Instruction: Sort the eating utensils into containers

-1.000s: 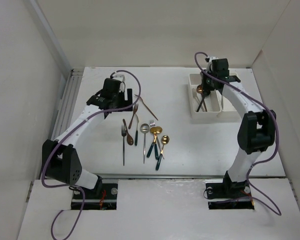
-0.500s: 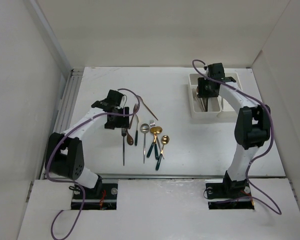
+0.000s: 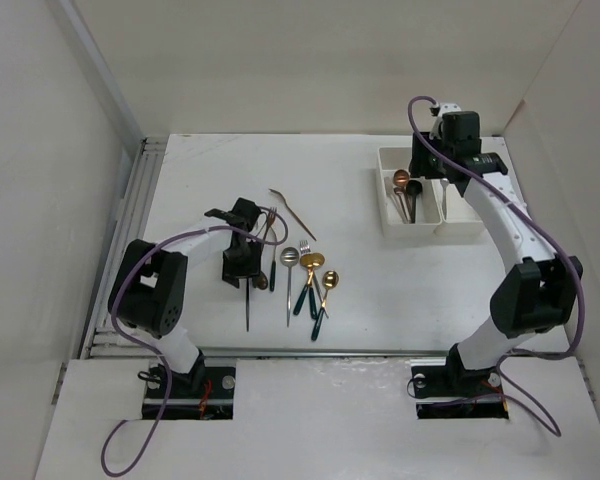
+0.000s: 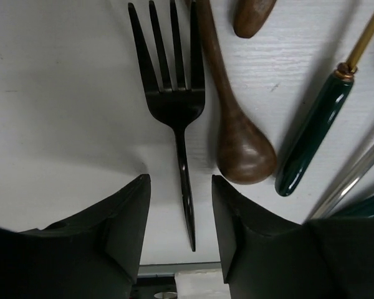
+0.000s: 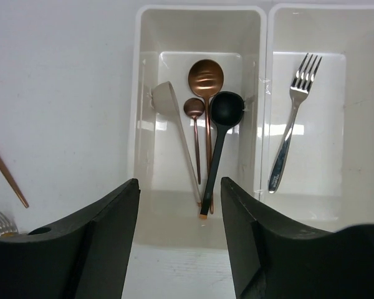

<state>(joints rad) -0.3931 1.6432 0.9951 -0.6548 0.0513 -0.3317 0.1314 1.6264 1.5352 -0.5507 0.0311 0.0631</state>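
My left gripper (image 3: 238, 266) (image 4: 181, 212) is low over the table, open, its jaws on either side of the black fork's (image 4: 172, 99) thin handle with a gap on both sides. A wood-brown spoon (image 4: 235, 140) and a green-handled utensil (image 4: 315, 134) lie just right of the fork. More eating utensils, among them a silver spoon (image 3: 289, 258) and gold-headed ones (image 3: 311, 264), lie in a row. My right gripper (image 3: 432, 168) (image 5: 179, 205) hangs open above the containers (image 3: 382, 192). The left compartment (image 5: 148, 156) holds a cream spoon, two copper spoons and a black spoon (image 5: 219, 134). A silver fork (image 5: 291, 124) lies in the right compartment.
A copper utensil (image 3: 292, 214) lies apart, behind the row. A ribbed rail (image 3: 130, 225) runs along the table's left edge, and white walls close in the left, back and right. The table's near edge (image 4: 174, 269) shows just under my left jaws.
My left gripper has come toward the near side and down over the black fork, its jaws narrowing. My right gripper has opened, left the black spoon in the left compartment, and risen.
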